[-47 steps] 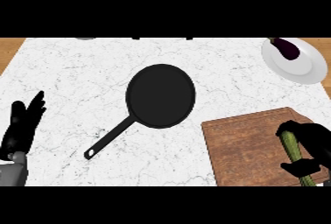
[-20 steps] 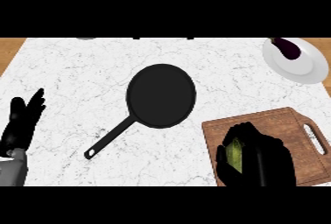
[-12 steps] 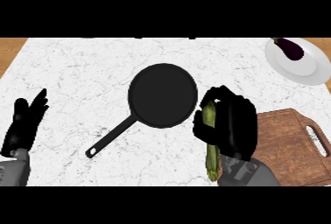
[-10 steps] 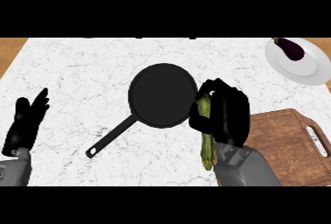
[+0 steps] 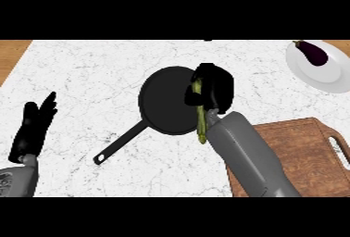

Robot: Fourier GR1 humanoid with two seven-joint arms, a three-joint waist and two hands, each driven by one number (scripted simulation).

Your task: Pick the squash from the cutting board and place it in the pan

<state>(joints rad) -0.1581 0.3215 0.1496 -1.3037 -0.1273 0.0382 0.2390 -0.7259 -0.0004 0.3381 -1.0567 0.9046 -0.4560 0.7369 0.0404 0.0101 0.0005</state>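
Note:
My right hand (image 5: 213, 88) is curled round the long green squash (image 5: 201, 125) and holds it over the right rim of the black pan (image 5: 164, 104). The squash's lower end sticks out below the hand, past the pan's edge, while its upper part is hidden by the fingers. The pan's handle (image 5: 120, 146) points toward the lower left. The wooden cutting board (image 5: 308, 152) lies at the lower right with nothing on it. My left hand (image 5: 34, 127) rests open at the left edge, fingers up.
A white plate (image 5: 321, 65) with a dark purple eggplant (image 5: 311, 52) sits at the counter's far right corner. The white marble counter (image 5: 89, 74) spreads around the pan. My grey right forearm (image 5: 249, 157) crosses the board's left edge.
My right hand took the squash off the cutting board and carried it left and away, from the board to the pan's right rim. The left hand has stayed still.

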